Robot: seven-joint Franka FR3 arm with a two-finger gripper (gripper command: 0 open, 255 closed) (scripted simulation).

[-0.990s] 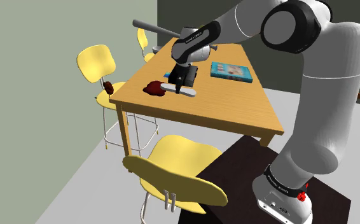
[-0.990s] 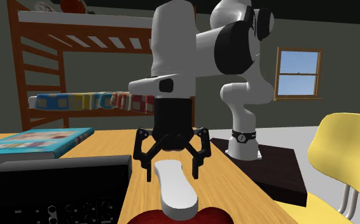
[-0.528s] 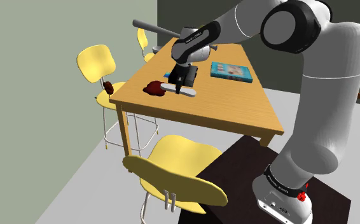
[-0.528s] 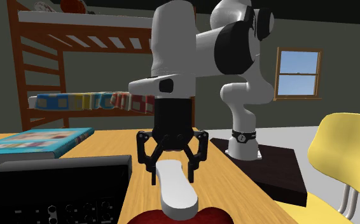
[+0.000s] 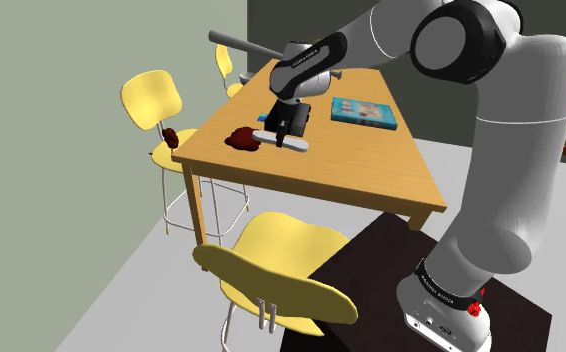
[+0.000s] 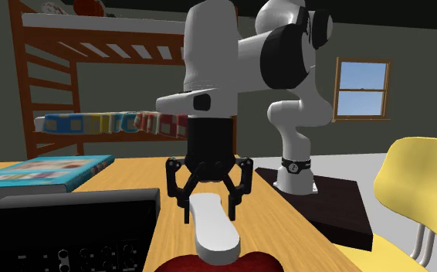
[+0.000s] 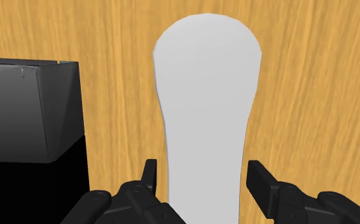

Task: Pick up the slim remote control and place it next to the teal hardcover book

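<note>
1. Compared with a second ago, the gripper has stayed at the same height over the remote control and its fingers have drawn slightly nearer together. Over the last half second it has hardly shifted at all.
2. In the wrist view the gripper stands apart, with one black finger on each side of the plain white remote control. One finger sits just beside the remote's edge and the other shows a sliver of wooden table before it. Nothing is clamped yet.
3. The remote control lies flat on the table, directly under the gripper. Its long body runs out ahead of the fingertips.
4. A black box stands close beside the gripper on one flank, and a dark red object lies at the remote's far end, away from the gripper.
5. The teal book rests flat on the same table, well apart from the gripper, towards the shoulder view's right of it.
6. Done so far, judging by the pose: the approach and the straddling of the remote.
7. Left to do: closing on the remote, lifting it, carrying it across to the book and setting it down alongside. Most of the task appears to remain.
</note>
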